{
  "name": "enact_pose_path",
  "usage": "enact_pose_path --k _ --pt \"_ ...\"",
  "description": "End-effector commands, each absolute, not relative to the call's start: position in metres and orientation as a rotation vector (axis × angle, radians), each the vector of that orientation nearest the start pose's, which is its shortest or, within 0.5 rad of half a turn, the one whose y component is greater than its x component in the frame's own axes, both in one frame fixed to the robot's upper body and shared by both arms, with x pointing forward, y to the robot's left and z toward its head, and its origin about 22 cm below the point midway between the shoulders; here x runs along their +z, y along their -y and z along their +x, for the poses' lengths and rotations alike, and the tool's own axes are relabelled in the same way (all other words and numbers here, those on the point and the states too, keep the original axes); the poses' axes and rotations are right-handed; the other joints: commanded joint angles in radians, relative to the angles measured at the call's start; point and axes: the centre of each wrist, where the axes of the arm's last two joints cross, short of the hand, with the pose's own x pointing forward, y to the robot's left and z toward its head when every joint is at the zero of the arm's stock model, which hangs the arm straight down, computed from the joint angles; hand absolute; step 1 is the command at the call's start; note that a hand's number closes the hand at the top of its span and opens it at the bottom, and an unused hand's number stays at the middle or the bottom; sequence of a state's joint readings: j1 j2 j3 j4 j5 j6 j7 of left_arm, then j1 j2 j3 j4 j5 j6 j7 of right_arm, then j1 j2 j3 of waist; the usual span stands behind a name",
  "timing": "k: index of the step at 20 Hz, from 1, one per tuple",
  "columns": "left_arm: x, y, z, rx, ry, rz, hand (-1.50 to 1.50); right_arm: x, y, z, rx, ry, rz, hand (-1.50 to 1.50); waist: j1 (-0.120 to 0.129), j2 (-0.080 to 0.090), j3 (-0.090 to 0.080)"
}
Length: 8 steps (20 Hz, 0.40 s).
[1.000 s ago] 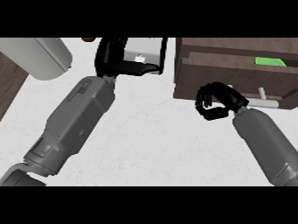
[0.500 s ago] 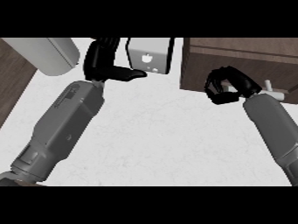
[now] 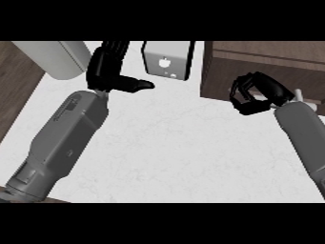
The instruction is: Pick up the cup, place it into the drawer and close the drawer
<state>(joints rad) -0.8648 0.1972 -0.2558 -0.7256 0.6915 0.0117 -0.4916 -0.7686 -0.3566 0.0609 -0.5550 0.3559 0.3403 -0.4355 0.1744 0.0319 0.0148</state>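
The dark brown drawer unit (image 3: 225, 71) stands at the counter's right back. Its top face shows only brown wood, and no cup appears anywhere in this view. My right hand (image 3: 255, 94) is at the drawer's front with its fingers curled and nothing visible inside them. A small pale handle (image 3: 300, 94) sticks out just right of that hand. My left hand (image 3: 108, 71) is at the upper left, fingers straight and pointing away, thumb stretched to the right, holding nothing.
A white box with a small logo (image 3: 168, 59) stands between the two hands at the back. A pale grey cylinder (image 3: 55, 57) lies at the back left. The white counter (image 3: 179, 143) ends at dark wood on the left.
One second ago the drawer stood open with a green object inside; now that opening is out of sight. My right hand has moved up and right toward the drawer front. My left hand's fingers stayed straight.
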Motion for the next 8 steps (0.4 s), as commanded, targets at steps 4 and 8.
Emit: enact_pose_path --k 4,8 --pt "0.061 -0.158 0.412 0.025 1.878 -0.483 -1.50 0.123 0.316 0.438 0.814 1.638 -0.302 1.50 0.042 0.017 -0.011" --pt "0.057 -0.170 0.410 0.021 1.871 -0.478 -1.50 0.122 0.324 0.434 0.804 1.620 -0.282 1.50 0.062 0.017 -0.011"
